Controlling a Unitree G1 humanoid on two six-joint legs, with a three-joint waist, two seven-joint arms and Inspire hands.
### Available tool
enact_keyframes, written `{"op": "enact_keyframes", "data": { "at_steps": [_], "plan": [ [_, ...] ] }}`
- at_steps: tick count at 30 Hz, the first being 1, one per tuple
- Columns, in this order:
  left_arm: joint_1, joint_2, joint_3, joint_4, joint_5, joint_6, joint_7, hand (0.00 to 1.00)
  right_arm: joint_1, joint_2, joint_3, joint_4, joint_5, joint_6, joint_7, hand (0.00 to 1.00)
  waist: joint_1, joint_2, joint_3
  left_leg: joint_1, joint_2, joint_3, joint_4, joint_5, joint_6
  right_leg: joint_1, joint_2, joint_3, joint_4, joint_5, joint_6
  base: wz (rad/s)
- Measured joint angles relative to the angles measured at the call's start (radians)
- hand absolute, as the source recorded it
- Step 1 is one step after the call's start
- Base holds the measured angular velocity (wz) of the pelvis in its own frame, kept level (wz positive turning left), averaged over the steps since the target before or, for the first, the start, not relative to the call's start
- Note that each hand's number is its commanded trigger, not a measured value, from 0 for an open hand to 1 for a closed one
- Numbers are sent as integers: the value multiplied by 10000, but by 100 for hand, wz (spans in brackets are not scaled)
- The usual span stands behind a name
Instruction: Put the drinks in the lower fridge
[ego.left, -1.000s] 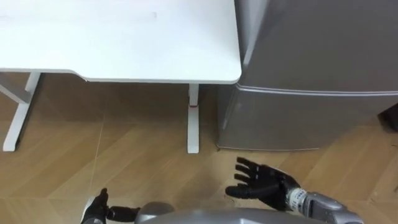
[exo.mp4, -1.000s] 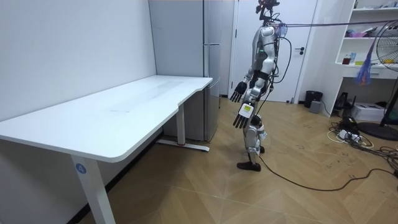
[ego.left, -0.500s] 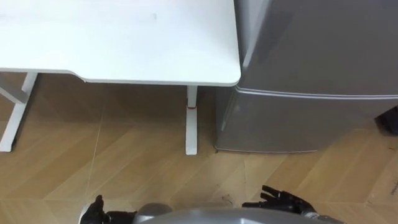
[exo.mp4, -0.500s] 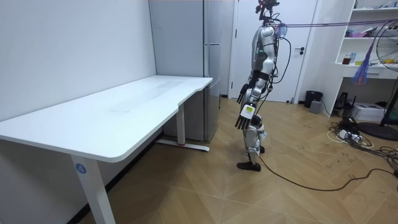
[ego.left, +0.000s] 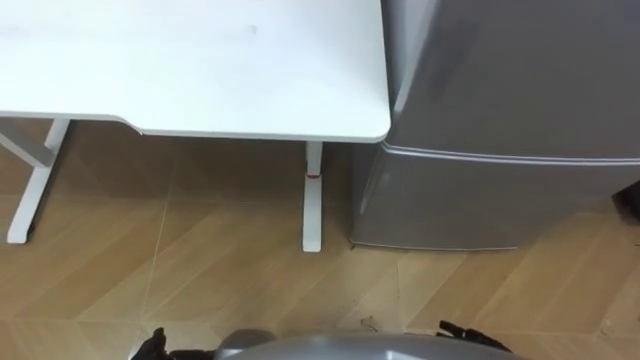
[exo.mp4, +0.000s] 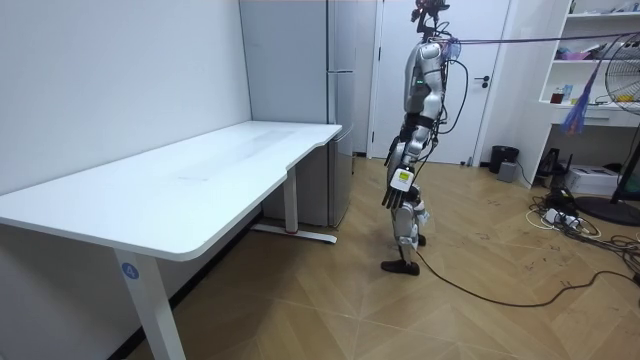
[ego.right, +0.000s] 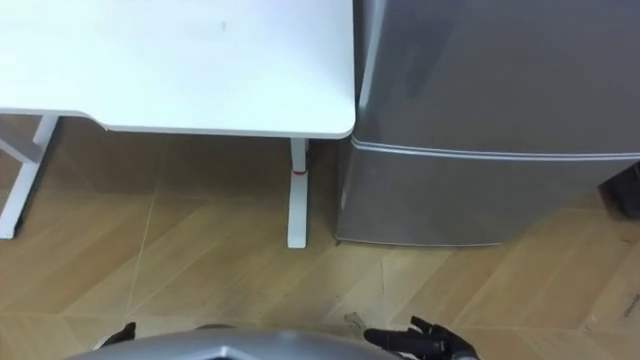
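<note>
Nearest me, my right hand (ego.right: 420, 341) peeks in low, fingers spread and holding nothing. My left hand (exo.mp4: 398, 190) hangs by the hip, its fingers seemingly straight and loose. Across the wood floor (ego.left: 200, 270) stands the white table (ego.left: 200, 70). The grey fridge (ego.left: 500, 110) is just beside it, both doors closed.

Bench (ego.left: 200, 70) along the left, with the fridge (ego.left: 560, 120) just beside its right end. On the fridge front, upper door (ego.left: 500, 60) above, lower door (ego.left: 480, 200) beneath. Bench leg (ego.left: 313, 200) standing on the floor (ego.left: 200, 280) under that end, just left of the fridge. In the room view, room door (exo.mp4: 485, 110) beyond the fridge, shelves (exo.mp4: 600, 60) at the room view's right.
</note>
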Motion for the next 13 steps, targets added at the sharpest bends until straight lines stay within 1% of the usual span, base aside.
{"op": "enact_keyframes", "data": {
  "at_steps": [4,6,7,10,12,13],
  "plan": [
    [-12,-10,84,-2,0,54,-81,0,3,6,3,28,8,37,-2,0,-7,-1,-1,-12,-12,-41,-15,0,-1,3,-1,-8,-3,-11,14,2],
    [-11,-20,90,2,1,72,-53,0,-27,3,8,58,22,199,-25,0,-3,-3,-1,-10,-17,-57,-12,0,-1,18,-1,-5,-1,-11,14,0],
    [-19,-20,89,14,12,78,-51,0,-30,0,13,70,19,216,-26,0,-5,1,-1,-14,-18,-67,-4,0,-1,21,-1,-5,5,-11,14,0],
    [-118,-13,120,247,399,140,-44,0,-23,-4,10,79,-75,215,-7,0,7,-3,1,-7,-18,-82,0,0,-1,19,2,43,30,-10,13,0],
    [-157,-17,124,348,567,272,-66,0,-32,-3,4,63,-302,213,11,0,29,-6,4,-13,-16,-76,-9,-1,-1,14,3,61,32,-10,12,0],
    [-157,-18,121,396,861,303,-92,0,-43,-4,0,64,-354,216,17,0,33,-11,3,-1,-10,-64,-14,-2,-2,23,8,90,35,-9,11,0]
  ]
}}
